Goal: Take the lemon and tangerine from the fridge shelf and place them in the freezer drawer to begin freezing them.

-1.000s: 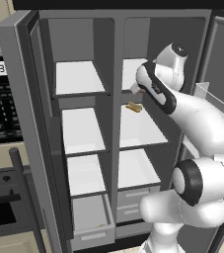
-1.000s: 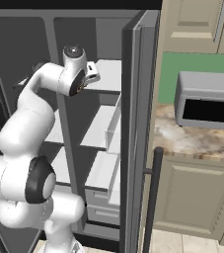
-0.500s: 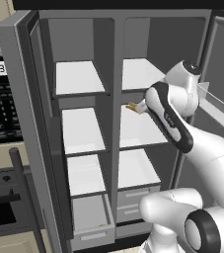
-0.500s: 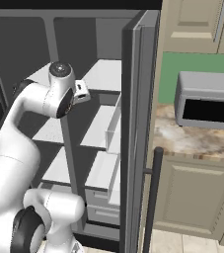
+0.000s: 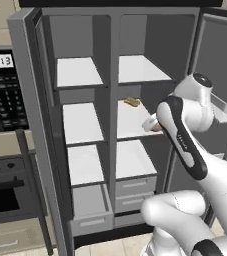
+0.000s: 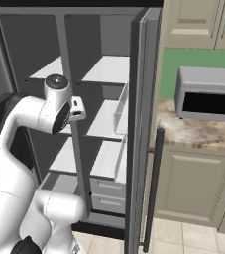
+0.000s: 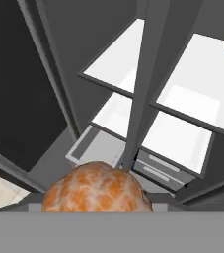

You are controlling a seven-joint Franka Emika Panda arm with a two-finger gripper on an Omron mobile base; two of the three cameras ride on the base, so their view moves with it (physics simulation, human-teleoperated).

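Observation:
The tangerine is an orange, mottled ball low in the hand view, right at the fingers, and my gripper is shut on it. In the left base view the hand hangs in front of the fridge's right middle shelf, outside the shelf edge. The freezer drawer stands pulled open at the lower left of the fridge; in the hand view the freezer drawer lies below and beyond the fruit. The lemon is out of view.
A tan-brown elongated food item lies at the back of the right middle shelf. Two shallow grey drawers are shut at the lower right. The central fridge divider runs just ahead of the hand. The right fridge door stands open.
The arm has drawn back out of the right middle shelf and sunk lower, carrying the tangerine. The tan-brown item stays on the shelf.

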